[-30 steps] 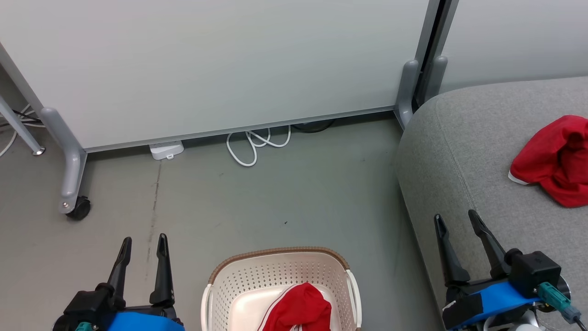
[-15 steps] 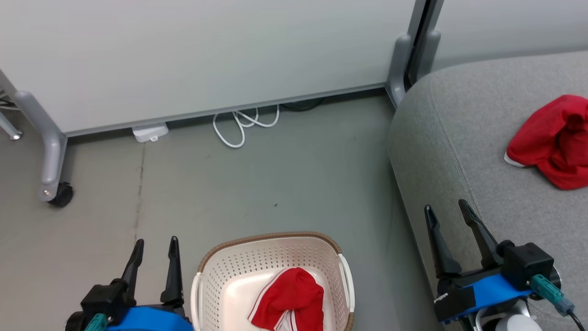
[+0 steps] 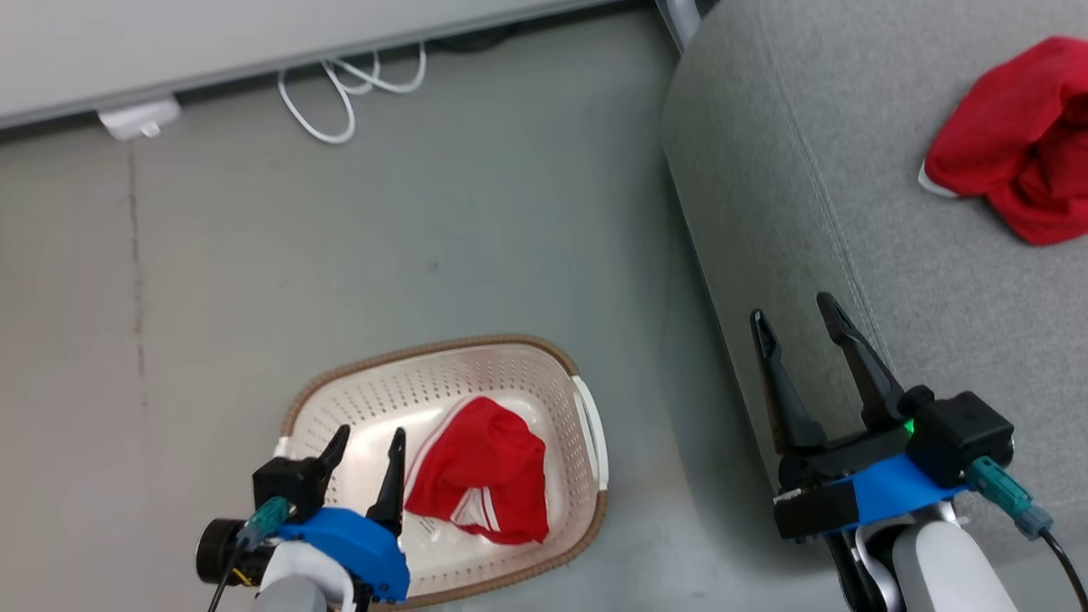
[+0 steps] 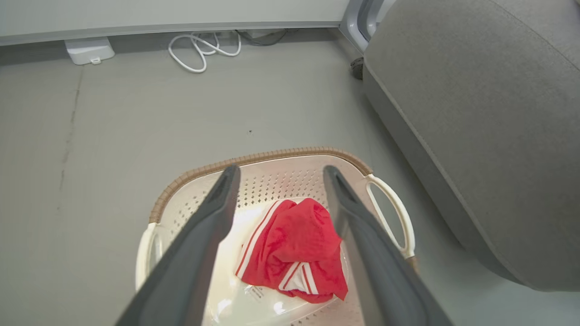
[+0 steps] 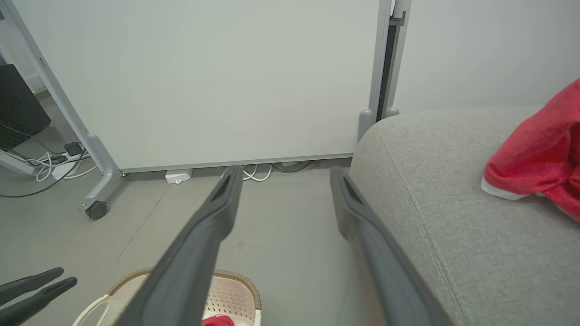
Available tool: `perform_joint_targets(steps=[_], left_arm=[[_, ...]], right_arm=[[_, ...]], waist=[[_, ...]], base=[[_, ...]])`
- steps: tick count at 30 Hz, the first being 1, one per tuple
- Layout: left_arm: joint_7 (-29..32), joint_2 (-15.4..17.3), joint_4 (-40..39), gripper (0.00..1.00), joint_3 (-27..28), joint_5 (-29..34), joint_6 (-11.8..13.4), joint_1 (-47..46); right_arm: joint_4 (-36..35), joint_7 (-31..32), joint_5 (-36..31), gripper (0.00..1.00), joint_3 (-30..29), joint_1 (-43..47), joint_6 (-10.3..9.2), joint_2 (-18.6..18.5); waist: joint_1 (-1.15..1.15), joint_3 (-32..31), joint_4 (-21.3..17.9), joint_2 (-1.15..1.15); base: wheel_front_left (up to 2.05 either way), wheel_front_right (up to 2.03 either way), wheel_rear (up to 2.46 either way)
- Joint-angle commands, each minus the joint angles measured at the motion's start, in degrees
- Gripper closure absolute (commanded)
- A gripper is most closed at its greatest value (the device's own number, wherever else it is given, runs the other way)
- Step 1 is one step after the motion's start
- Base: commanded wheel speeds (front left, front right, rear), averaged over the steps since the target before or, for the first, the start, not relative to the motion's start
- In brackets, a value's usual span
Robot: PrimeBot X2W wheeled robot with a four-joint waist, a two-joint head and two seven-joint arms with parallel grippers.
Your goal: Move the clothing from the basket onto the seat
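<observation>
Flooring (image 3: 340, 238) of plain grey is taken up at the lower middle of the head view by the basket (image 3: 442, 344), which is set upright with its brown rim uppermost. It is placed just beside the front of the seat (image 3: 850, 221), and a strip of bare grey is seen between the two.

A striped garment (image 3: 480, 467), red with white panels and thin red-white stripes, is crumpled on the bottom of the basket, toward the side nearer the seat. A trimmed garment (image 3: 1011, 136), red with a white edge, is heaped on top of the seat, well apart from the rounded edge and the seam.

The left pincer (image 3: 369, 435) is held above the near left part of the basket. Its fingers are spread wide and nothing is gripped between them. In the left wrist view the striped garment is framed between the two fingers, lower down, and no contact with it is seen.

The right pincer (image 3: 790, 308) is poised over the rounded edge of the seat, likewise spread wide and empty, with the trimmed garment well apart from it. Whether its fingers touch the upholstery cannot be told.

At the far side, a looped white cable (image 3: 340, 85) and a small white box (image 3: 136, 119) are seen at the foot of a pale partition (image 5: 204, 81), which is carried on a grey leg with a caster (image 5: 96, 209).
</observation>
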Motion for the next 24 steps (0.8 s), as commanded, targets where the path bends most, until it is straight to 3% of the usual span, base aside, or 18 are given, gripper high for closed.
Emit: perform_joint_targets(steps=[1, 9, 24], left_arm=[[-0.2, 0.4, 2.5, 0.00, -2.2, -1.1, 0.0, -3.3], [-0.1, 2.1, 11.7, 0.00, -13.1, -4.7, 0.0, -12.5], [0.3, 5.2, 19.7, 0.00, -31.1, -6.5, 0.0, -23.8]], right_arm=[[-0.5, -0.6, 0.2, 0.00, 0.3, -1.6, 0.03, 0.1], [-1.2, -1.9, 1.3, 0.00, 1.6, -4.4, 0.03, 0.0], [-1.5, -3.6, 2.9, 0.00, 2.4, -7.8, 0.03, 0.0]], waist=[[-0.01, 5.4, -2.8, 0.00], [-0.01, 13.7, -5.0, 0.00], [-0.01, 24.8, -6.6, 0.00]], base=[[0.00, 0.00, 0.00], [0.00, 0.00, 0.00], [0.00, 0.00, 0.00]])
